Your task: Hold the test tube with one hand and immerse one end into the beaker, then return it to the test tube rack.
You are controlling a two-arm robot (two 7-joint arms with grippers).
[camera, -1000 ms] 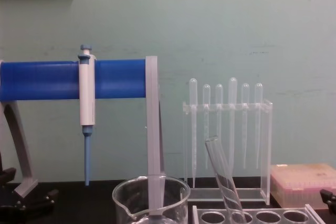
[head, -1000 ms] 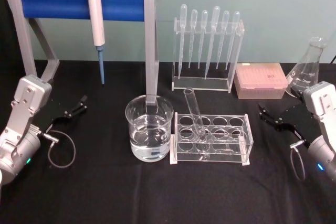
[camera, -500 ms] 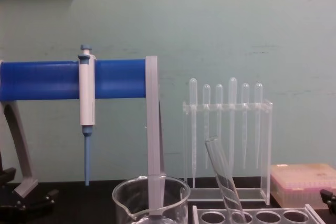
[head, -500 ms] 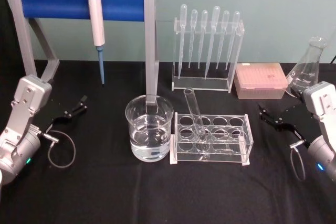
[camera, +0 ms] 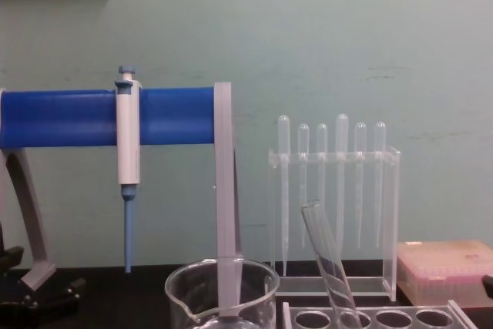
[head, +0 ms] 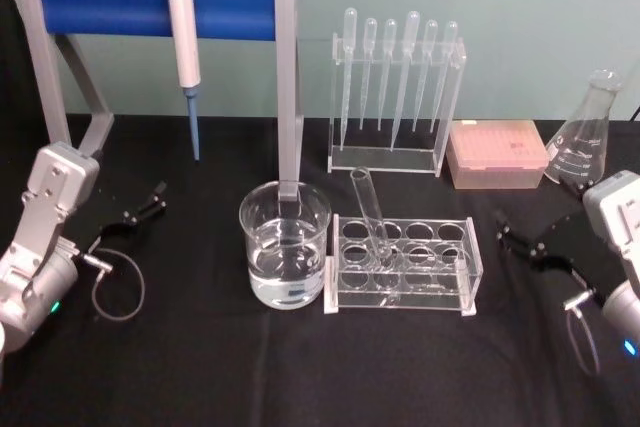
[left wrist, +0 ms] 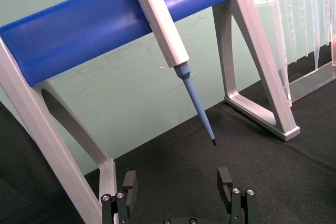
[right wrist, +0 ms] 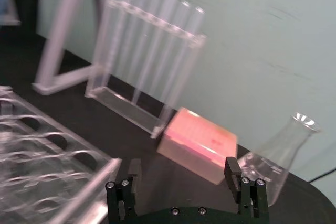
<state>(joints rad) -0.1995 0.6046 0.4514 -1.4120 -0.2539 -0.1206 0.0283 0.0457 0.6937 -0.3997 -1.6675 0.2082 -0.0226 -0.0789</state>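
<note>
The test tube [head: 372, 222] leans tilted in a hole of the clear rack [head: 455, 282], its open rim uppermost; in the chest view the test tube [camera: 327, 258] slants up out of the rack. The beaker [head: 285, 247], part full of clear liquid, stands just left of the rack, and the beaker [camera: 222, 292] sits low in the chest view. My left gripper [head: 140, 209] rests open at the far left, well away from the beaker; the left wrist view has the left gripper [left wrist: 177, 184] empty. My right gripper [head: 521, 240] is open, right of the rack; the right gripper [right wrist: 182, 174] holds nothing.
A blue-barred stand [head: 150, 2] carries a blue-tipped pipettor [head: 182, 37] behind the beaker. A clear holder of several thin pipettes [head: 395, 97], a pink tip box [head: 497, 154] and a conical flask [head: 585, 137] line the back. A cable loop [head: 118, 292] lies by the left arm.
The right arm has drawn back toward the right edge and a little lower, away from the rack. The tube, beaker and left arm have stayed put.
</note>
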